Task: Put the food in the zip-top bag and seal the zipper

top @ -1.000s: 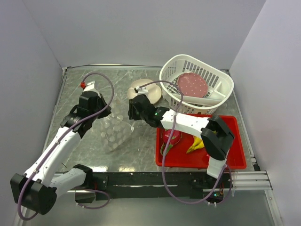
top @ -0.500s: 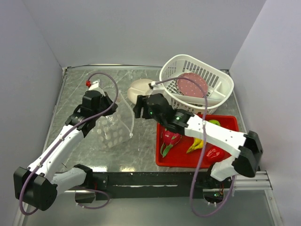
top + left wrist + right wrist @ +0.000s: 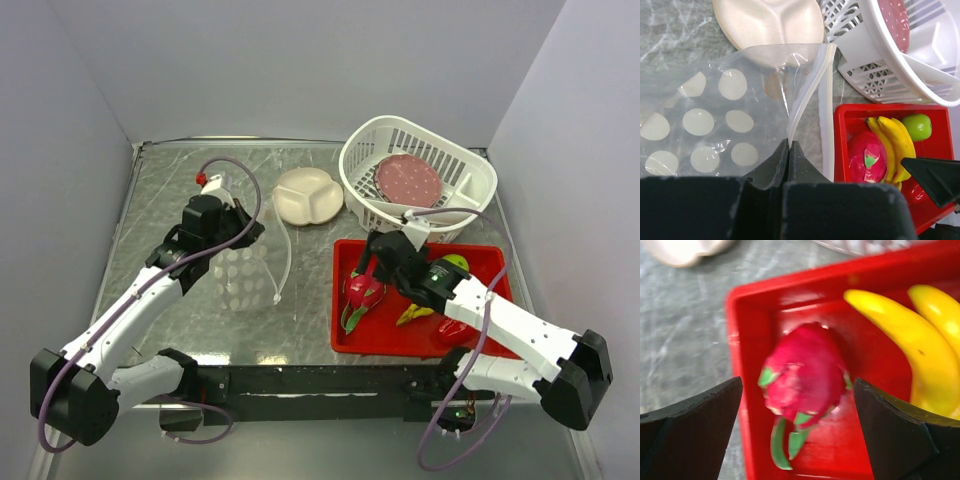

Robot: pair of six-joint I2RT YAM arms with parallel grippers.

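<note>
Right wrist view's blurry, banana (image 3: 895,340) cut off; right end effector (image 3: 797,405) gapes over dragon fruit (image 3: 802,372), left end effector (image 3: 789,150) pinches bag (image 3: 715,115).

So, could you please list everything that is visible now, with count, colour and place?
table: one, grey marbled, under everything
red tray: one, red, near right
dragon fruit: one, pink-red and green, tray's left end
banana: one bunch of two, yellow, tray's middle
apple: one, green, tray's far side
small red item: one, tray's near side, half hidden
basket: one, white, behind the tray
disc: one, reddish speckled, inside the basket
plate: one, cream, left of the basket
zip-top bag: one, clear with white dots, held up at the left
left gripper: one, black, shut on the bag's edge
right gripper: one, black, open above the dragon fruit
</note>
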